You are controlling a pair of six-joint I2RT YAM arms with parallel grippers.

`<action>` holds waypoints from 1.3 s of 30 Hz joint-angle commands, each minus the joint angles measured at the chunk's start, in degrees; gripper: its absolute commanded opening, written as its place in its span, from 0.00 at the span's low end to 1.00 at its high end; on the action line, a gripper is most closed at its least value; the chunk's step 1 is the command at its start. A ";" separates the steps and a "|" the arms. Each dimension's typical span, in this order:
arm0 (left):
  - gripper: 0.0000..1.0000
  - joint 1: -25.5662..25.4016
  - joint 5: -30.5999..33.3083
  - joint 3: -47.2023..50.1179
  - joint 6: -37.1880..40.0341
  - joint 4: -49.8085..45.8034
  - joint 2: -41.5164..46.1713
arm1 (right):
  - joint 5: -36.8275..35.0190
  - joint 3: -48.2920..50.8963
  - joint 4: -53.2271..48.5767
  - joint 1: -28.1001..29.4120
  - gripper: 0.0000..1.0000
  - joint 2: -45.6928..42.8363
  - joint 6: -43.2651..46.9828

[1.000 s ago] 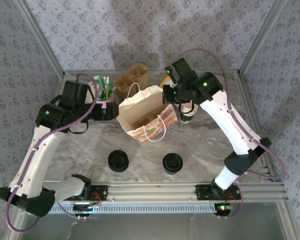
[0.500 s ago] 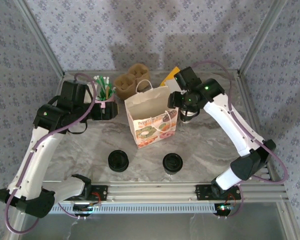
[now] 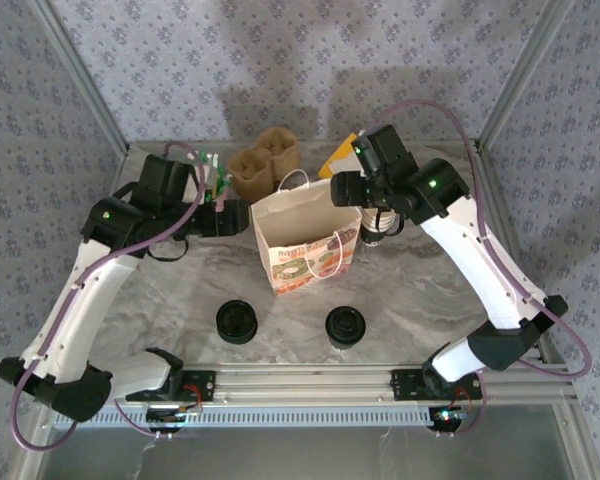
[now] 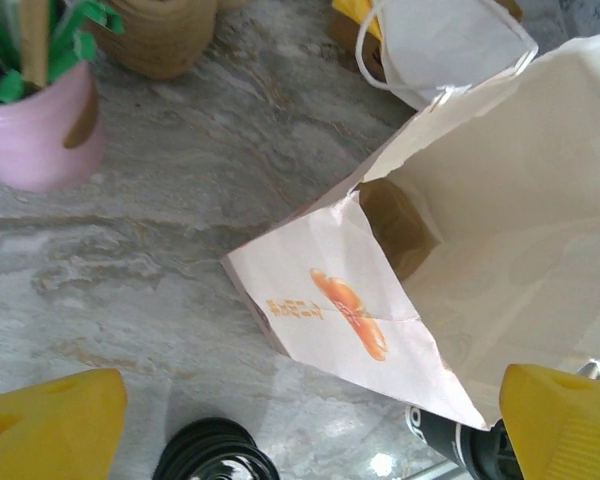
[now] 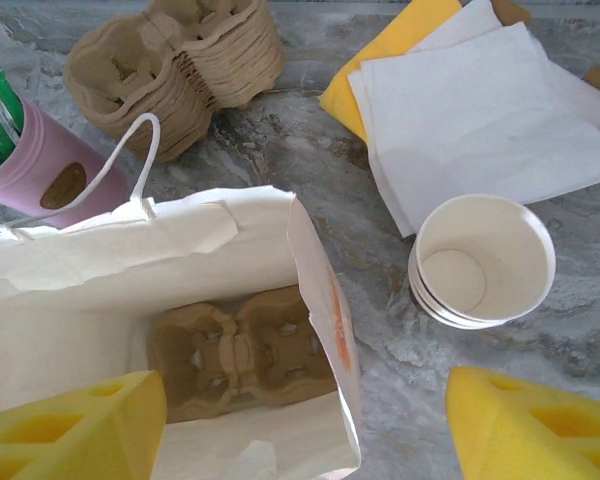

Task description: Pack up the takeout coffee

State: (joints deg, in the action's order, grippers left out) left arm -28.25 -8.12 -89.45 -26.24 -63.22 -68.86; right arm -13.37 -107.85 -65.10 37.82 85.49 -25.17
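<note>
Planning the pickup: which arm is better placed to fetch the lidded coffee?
Probably the right. The lidded coffee stands right of centre, on that arm's side; the right tool is open right of the bag, the left tool left of it.

The left gripper (image 4: 310,422) is showing only its yellow fingertips (image 4: 50,425), the bottom edge cutting them off; between them a pile of black lids (image 4: 215,458) is being cropped the same way. Close beside one finger, the takeout coffee (image 4: 458,440) is hiding mostly behind the paper bag (image 4: 320,300) corner. Ahead of the fingers, the pink pot (image 4: 40,140) is running off the side. Under the right gripper (image 5: 305,425), the bag is covering part of the cup carrier (image 5: 240,360) — and the napkins (image 5: 480,110) ahead are being clipped
</note>
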 commanded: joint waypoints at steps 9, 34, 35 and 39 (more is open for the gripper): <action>0.93 -2.59 2.78 -1.82 -4.76 -0.59 -3.01 | 1.35 3.95 1.91 0.25 0.76 -3.92 5.05; 0.78 -8.05 8.19 -1.85 -10.08 -1.86 -7.87 | 7.83 4.74 0.85 -3.49 0.76 -2.28 9.35; 0.78 -8.69 8.17 -1.70 -10.54 -1.45 -8.24 | 8.14 5.13 0.87 -3.54 0.76 -2.24 9.44; 0.76 -11.05 8.12 -1.39 -12.05 1.04 -10.08 | 8.86 6.54 1.49 -3.57 0.76 -2.14 9.04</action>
State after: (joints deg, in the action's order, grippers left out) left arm -38.09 -0.89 -89.54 -36.23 -63.16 -78.19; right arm -5.45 -102.17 -62.65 34.57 82.91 -17.04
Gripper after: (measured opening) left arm 0.765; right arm 0.761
